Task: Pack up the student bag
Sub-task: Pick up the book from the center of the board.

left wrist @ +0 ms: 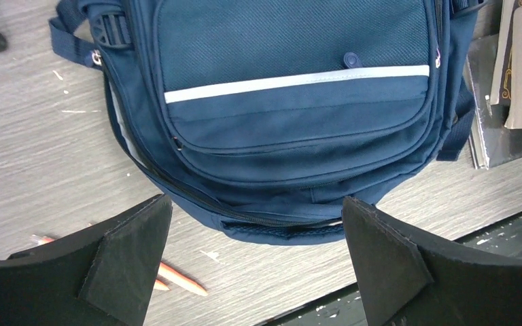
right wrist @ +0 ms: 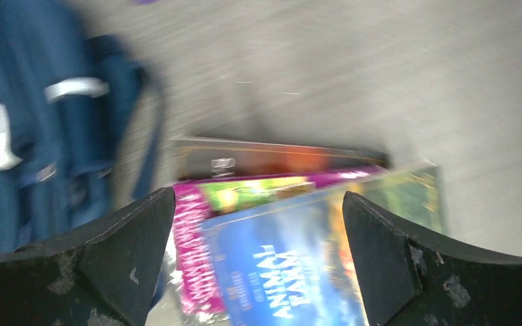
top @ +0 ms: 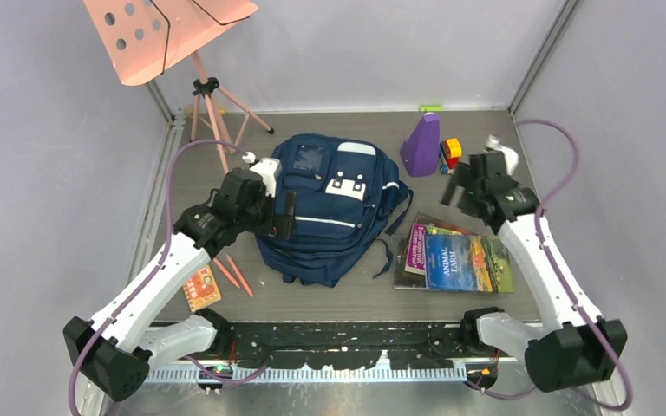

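We see the navy student bag (top: 329, 208) lying flat, front up, at the centre of the grey counter (top: 347, 303), with a stack of books (top: 455, 260) at its 3 o'clock. Our left gripper (left wrist: 255, 210) hangs over the bag's 9 o'clock side, jaws spread wide and empty. Our right gripper (right wrist: 258, 204) hangs over the books, likewise spread wide and holding nothing.

A robotics lab test cell: plain pale walls (top: 381, 52) and metal corner posts (top: 539, 54) box in a grey wood-grain tabletop (top: 329, 303), two white robot arms (top: 160, 277) are bolted to a black mounting rail (top: 347, 336) at its near edge, and purple cables (top: 170, 198) loop from them.
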Robot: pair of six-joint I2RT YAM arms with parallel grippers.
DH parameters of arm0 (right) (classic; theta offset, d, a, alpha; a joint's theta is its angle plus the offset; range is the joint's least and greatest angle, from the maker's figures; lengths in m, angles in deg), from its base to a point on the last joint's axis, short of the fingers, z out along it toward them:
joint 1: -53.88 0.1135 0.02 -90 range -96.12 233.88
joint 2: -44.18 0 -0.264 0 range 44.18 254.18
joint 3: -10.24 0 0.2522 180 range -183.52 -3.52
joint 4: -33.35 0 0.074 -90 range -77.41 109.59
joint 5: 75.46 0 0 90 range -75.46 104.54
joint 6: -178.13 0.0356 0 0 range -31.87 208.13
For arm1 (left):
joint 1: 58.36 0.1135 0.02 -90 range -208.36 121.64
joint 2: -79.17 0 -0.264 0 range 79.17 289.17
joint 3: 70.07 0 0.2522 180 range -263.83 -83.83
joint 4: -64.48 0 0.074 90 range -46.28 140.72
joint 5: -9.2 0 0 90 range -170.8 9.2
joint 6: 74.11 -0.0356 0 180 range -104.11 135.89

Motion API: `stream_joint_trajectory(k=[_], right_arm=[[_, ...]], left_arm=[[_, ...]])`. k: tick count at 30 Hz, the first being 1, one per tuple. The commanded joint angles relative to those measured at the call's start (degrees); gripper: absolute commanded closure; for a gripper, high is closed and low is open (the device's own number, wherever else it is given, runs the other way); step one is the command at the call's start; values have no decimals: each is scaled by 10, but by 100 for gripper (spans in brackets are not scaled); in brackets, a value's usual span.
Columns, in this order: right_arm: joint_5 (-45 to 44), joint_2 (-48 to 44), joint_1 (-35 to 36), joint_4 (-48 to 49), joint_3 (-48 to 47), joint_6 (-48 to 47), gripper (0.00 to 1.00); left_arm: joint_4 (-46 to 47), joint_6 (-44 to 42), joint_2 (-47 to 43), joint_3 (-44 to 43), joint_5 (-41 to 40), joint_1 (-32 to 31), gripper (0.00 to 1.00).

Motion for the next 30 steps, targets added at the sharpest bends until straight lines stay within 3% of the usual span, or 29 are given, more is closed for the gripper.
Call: stream_joint_trajectory(k=[1, 4, 7, 15, 26, 30], right_arm=[[-38, -59, -147, -68, 73, 56, 0], [-34, -84, -270, -75, 101, 73, 0], [-67, -85, -323, -99, 86, 107, 0], [51, -80, -507, -112, 128, 176, 0], [134, -96, -524, -96, 223, 243, 0], [217, -92, -520, -60, 248, 232, 2]], left_arm=[[38, -42, -16, -8, -17, 14, 0], [43, -40, -16, -5, 4, 26, 0], [47, -41, -26, 1, 14, 29, 0], [51, -40, -44, 8, 25, 31, 0], [49, -42, -49, 6, 47, 36, 0], [50, -41, -49, 6, 51, 38, 0]])
